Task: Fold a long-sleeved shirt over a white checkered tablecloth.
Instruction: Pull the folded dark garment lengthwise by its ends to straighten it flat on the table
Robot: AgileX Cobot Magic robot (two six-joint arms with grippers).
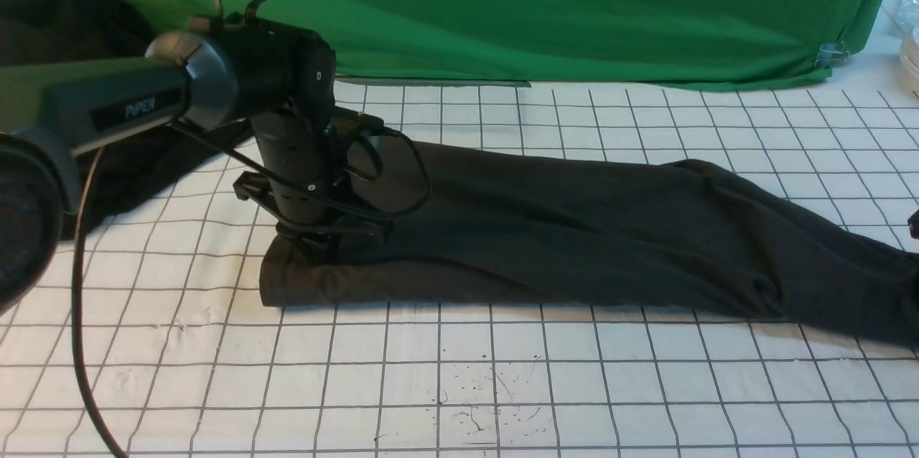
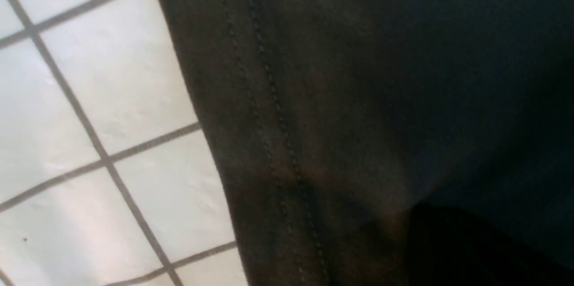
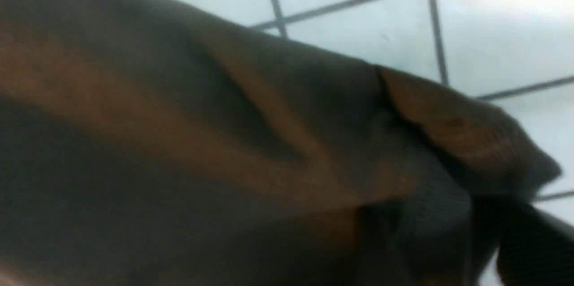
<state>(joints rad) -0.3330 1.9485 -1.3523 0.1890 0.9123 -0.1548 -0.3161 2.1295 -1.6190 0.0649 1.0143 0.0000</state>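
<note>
Plainly, "PIPER" on left arm [image 1: 108, 110]; left gripper [image 1: 324, 248] clamped on long-sleeved shirt [image 1: 574, 228] at its nine-o'clock end; right gripper [image 1: 915, 222] state unclear; green fabric [image 1: 574, 6] at twelve.

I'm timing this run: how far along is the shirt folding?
Done: the shirt lies folded into a long narrow band on the tablecloth. In hand: the left end effector is shut on its left end. Left: likely folding that band across into a compact pile.
</note>
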